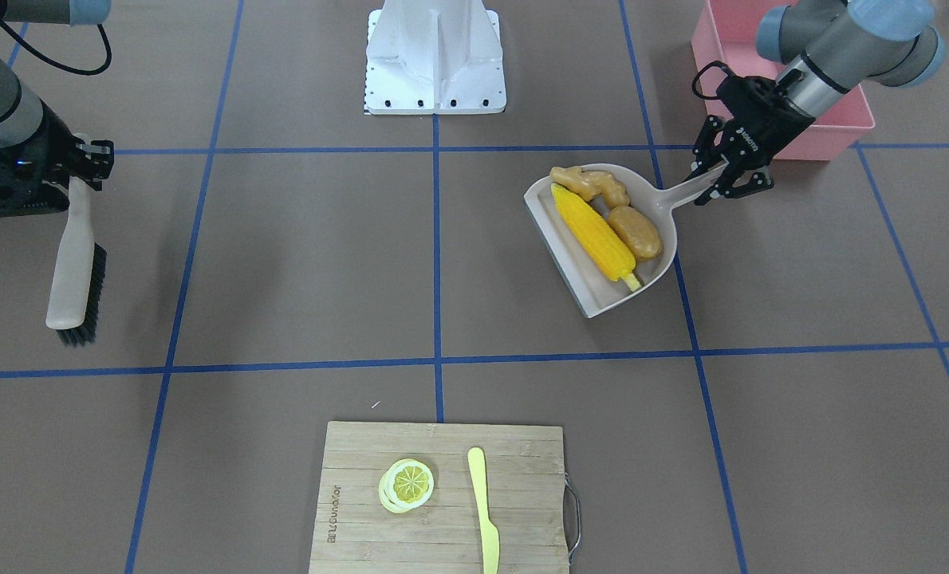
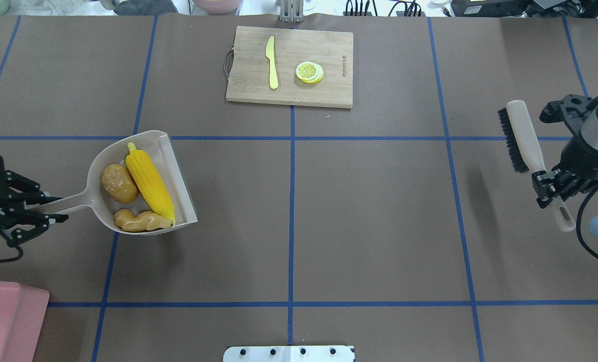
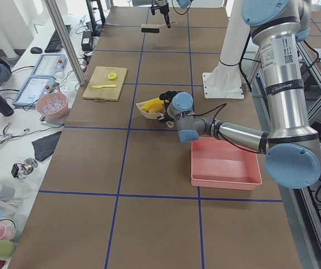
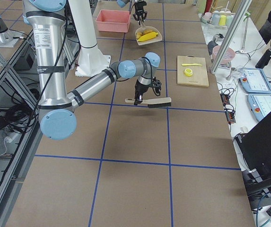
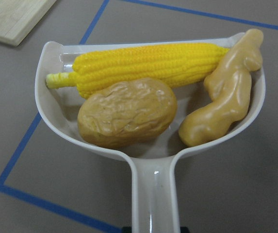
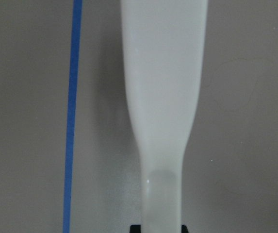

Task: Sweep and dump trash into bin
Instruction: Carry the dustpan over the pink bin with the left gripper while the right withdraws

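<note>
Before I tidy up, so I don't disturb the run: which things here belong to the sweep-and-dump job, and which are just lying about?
Job: corn cob, ginger root, potato, in the dustpan held by the left gripper; brush in the right gripper; pink bin.
Lying about: cutting board, lemon slice, yellow knife.

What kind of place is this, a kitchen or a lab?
Probably a robotics lab: a left arm and right arm work a table gridded with blue tape, the corn looks plastic, a laptop sits alongside.
</note>
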